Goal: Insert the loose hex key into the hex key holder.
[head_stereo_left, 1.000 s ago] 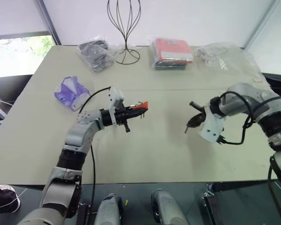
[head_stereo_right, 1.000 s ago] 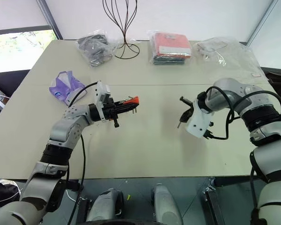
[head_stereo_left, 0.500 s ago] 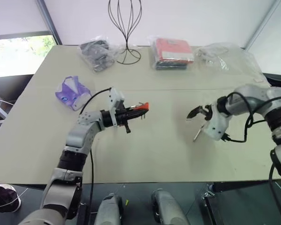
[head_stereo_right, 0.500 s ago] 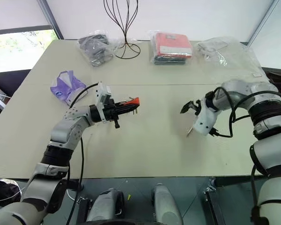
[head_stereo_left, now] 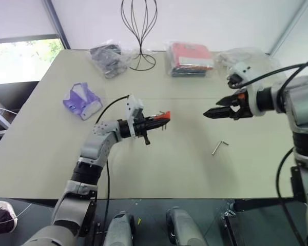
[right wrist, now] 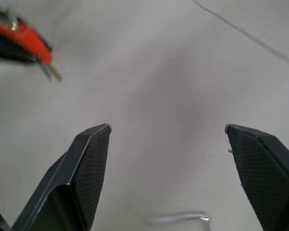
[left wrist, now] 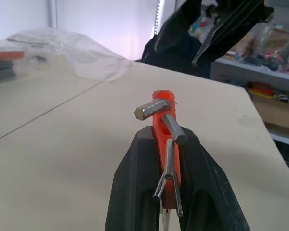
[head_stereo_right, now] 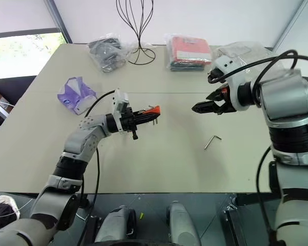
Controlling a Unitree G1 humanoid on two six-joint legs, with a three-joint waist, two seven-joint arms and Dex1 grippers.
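Note:
My left gripper (head_stereo_left: 153, 121) points level toward the right, shut on the hex key holder (head_stereo_left: 162, 116), an orange-red block with a few short grey keys sticking out (left wrist: 164, 122). It is held above the table's middle. The loose hex key (head_stereo_left: 219, 147), a thin L-shaped grey rod, lies flat on the table, right of the holder. My right gripper (head_stereo_left: 211, 113) hovers above and behind it, open and empty, tips facing the holder. The right wrist view has the key (right wrist: 178, 218) low between the wide-apart fingers (right wrist: 94, 154), with the holder (right wrist: 26, 41) blurred beyond.
Along the table's back edge stand a black wire stand (head_stereo_left: 138, 31), a bag of dark parts (head_stereo_left: 107, 57), a red packet in clear plastic (head_stereo_left: 190, 57) and a crumpled clear bag (head_stereo_left: 246, 59). A purple packet (head_stereo_left: 81, 100) lies at the left. The table's front edge (head_stereo_left: 159, 197) is near.
My right gripper opened, and the loose hex key now lies on the table. The right arm then rose and swung back. The left gripper with the holder moved slightly to the right.

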